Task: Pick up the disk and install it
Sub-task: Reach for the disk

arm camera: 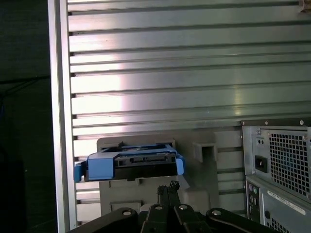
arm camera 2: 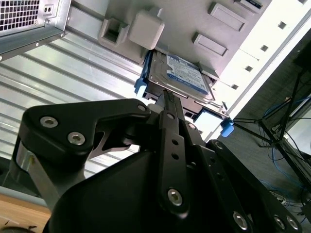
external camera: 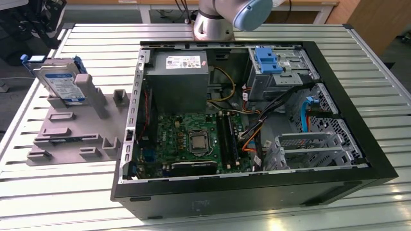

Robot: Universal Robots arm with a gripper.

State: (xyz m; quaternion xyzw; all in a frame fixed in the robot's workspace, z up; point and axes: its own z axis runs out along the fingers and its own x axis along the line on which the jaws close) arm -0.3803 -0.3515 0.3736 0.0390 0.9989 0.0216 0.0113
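Second wrist view puts the black two-finger claw [arm camera 2: 164, 97] nearest you: its fingers are pressed together and grip nothing. Just past the tips is the one disk [arm camera 2: 182, 75], a flat rectangular silver metal hard drive with a white-and-blue label. In the first wrist view you can see a gap between the tips and the disk.

The disk stands on a short edge at the far corner of the single grey moulded fixture plate [external camera: 70, 134], at the exterior view's left. Its long axis runs steeply upward and leans back. The connector end is on top and the label faces the near side. Two blue plastic side rails [arm camera: 99, 167] frame its long edges, and a grey post rests against the label face.

You have free air over its top edge. Beyond the fixture's far edge there are only bare slats of the ribbed aluminium table [arm camera: 170, 73].

Beside the fixture's other long edge lies one open black computer case [external camera: 257, 192]. It holds one grey box-shaped power supply [external camera: 176, 82] and one upright blue plastic latch [external camera: 266, 60].
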